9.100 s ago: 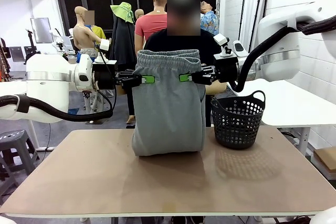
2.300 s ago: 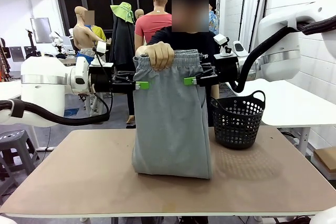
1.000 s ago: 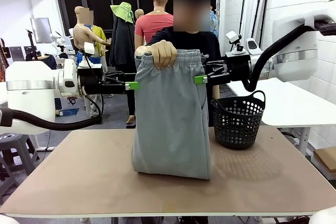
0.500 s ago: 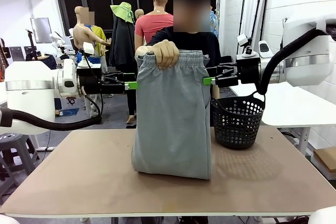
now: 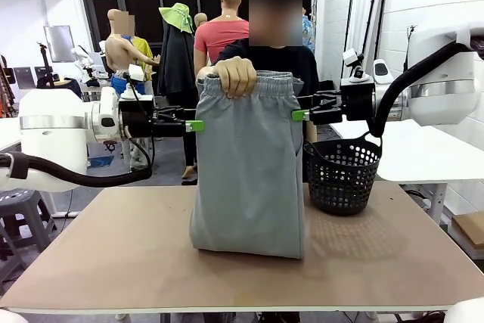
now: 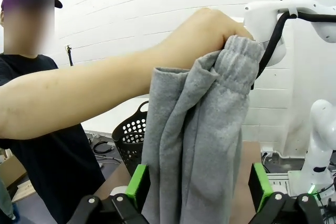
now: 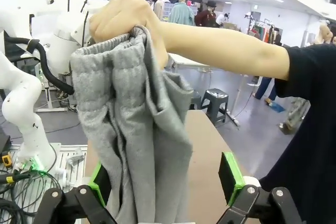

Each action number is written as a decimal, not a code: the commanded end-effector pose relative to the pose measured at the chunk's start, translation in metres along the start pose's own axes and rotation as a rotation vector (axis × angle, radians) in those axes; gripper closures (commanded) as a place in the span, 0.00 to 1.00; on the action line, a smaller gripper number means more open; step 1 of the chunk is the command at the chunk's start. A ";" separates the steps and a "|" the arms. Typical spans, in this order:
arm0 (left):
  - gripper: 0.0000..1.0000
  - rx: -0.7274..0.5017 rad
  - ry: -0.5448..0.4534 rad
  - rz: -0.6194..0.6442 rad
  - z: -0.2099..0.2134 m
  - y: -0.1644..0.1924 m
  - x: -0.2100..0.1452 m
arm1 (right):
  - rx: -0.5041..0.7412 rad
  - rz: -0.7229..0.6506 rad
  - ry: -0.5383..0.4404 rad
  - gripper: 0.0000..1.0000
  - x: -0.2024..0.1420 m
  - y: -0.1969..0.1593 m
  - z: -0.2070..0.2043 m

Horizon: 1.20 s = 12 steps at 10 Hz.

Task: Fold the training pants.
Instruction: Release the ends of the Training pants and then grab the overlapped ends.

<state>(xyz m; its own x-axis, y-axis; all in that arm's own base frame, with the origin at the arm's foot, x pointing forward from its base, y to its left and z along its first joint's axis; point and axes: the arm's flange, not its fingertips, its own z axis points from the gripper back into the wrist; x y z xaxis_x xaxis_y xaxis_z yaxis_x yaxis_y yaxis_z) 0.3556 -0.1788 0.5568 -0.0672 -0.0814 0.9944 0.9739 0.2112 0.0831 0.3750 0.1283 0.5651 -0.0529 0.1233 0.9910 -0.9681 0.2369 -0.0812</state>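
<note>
Grey training pants, seemingly soft and light, hang from a person's fist, bottom resting on the counter. The robot's left hand and right hand gape wide beside the waistband, probably the firmest hold.

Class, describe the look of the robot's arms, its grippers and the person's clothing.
The left arm and right arm are rounded white shells with silver bands and black ribbed cables. The left gripper and right gripper are black, their fingers padded bright green. The person wears a black short-sleeved T-shirt.
</note>
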 end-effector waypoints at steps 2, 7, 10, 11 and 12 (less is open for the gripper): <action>0.00 -0.017 -0.001 -0.001 -0.010 0.009 0.003 | 0.048 -0.065 -0.026 0.00 -0.004 -0.001 -0.008; 0.00 0.013 0.026 -0.053 -0.005 0.021 0.009 | 0.137 -0.115 -0.016 0.00 -0.005 -0.004 -0.011; 0.00 0.014 0.026 -0.062 -0.004 0.023 0.010 | 0.200 -0.131 -0.003 0.00 -0.002 0.001 -0.011; 0.00 0.015 0.021 -0.066 -0.004 0.024 0.009 | 0.213 -0.130 -0.004 0.00 -0.002 0.001 -0.012; 0.00 0.014 0.023 -0.068 -0.005 0.025 0.009 | 0.242 -0.138 -0.009 0.00 -0.002 0.003 -0.014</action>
<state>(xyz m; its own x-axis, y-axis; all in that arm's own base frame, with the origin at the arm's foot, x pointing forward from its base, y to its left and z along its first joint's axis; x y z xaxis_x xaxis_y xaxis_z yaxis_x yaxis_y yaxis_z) 0.3732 -0.1787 0.5674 -0.1026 -0.1025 0.9894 0.9687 0.2156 0.1227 0.3709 0.1445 0.5565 0.0588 0.0926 0.9940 -0.9972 0.0511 0.0542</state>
